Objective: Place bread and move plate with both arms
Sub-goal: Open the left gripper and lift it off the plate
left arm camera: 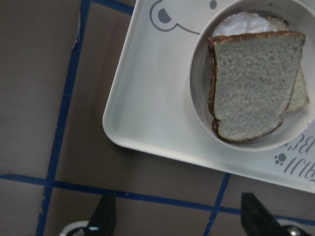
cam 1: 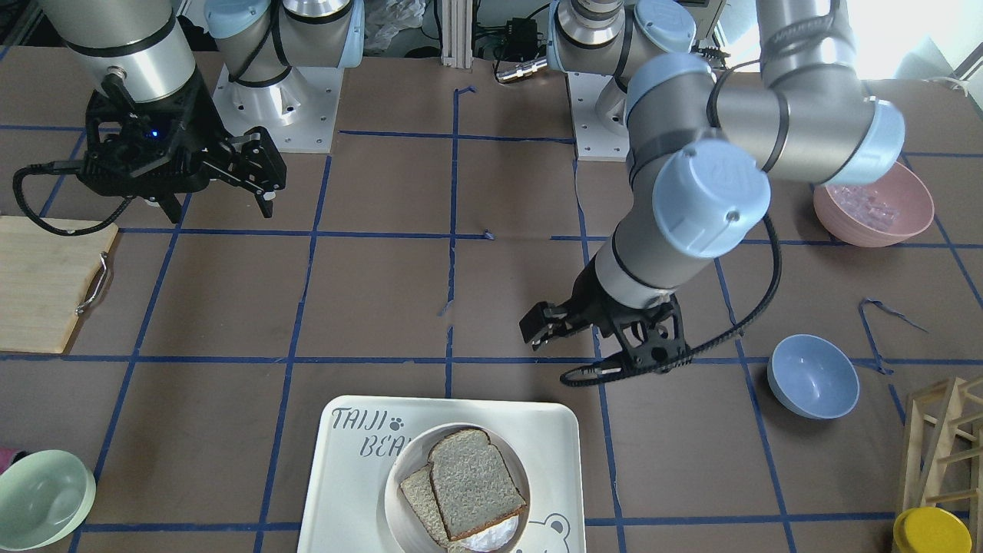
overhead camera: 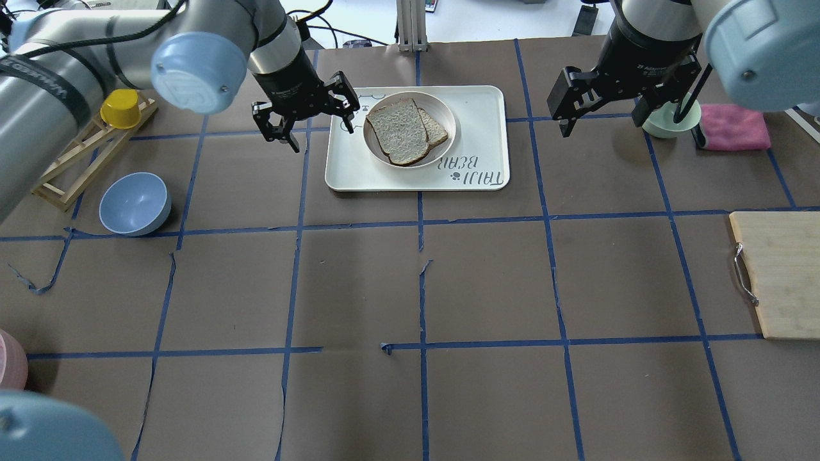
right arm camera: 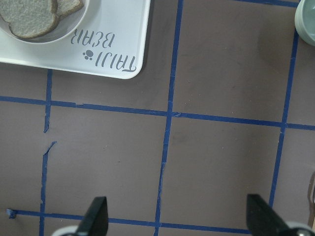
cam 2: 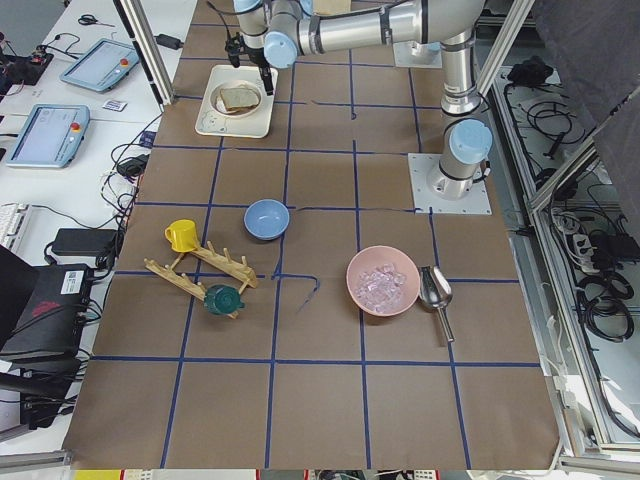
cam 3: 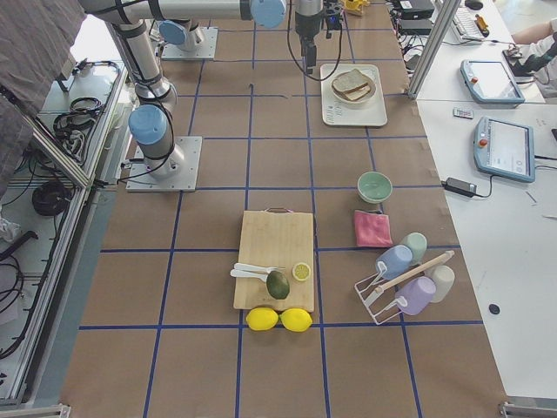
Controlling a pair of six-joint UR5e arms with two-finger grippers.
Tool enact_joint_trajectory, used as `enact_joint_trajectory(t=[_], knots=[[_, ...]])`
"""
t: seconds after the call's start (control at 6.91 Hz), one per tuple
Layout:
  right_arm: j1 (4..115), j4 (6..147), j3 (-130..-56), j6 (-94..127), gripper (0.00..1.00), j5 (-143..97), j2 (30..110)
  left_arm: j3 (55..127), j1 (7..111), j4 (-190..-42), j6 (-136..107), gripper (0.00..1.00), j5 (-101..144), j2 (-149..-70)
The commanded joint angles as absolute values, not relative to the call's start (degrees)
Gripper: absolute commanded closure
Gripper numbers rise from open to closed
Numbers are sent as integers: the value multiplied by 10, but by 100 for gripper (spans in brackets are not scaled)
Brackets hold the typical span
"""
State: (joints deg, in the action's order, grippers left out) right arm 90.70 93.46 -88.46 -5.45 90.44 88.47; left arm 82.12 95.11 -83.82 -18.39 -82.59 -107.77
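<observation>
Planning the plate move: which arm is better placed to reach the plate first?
Left. The left gripper, open, hangs just off the tray edge nearest the plate holding the bread; the right gripper, also open, sits well clear of the tray's far end.

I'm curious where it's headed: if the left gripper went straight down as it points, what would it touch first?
The left gripper would likely meet the brown table just beside the tray, not the plate; depth is unclear.
</observation>
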Motion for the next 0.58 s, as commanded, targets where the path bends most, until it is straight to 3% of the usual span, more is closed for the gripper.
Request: enact_joint_trajectory(t=[0.0,0.43], knots=[[907,934,-885,-54,0,904,885,824,950,-958,-152,0,-862,-983],[908,936,-885,-54,0,902,884,827,942,-984,-67,2,-903,-917]])
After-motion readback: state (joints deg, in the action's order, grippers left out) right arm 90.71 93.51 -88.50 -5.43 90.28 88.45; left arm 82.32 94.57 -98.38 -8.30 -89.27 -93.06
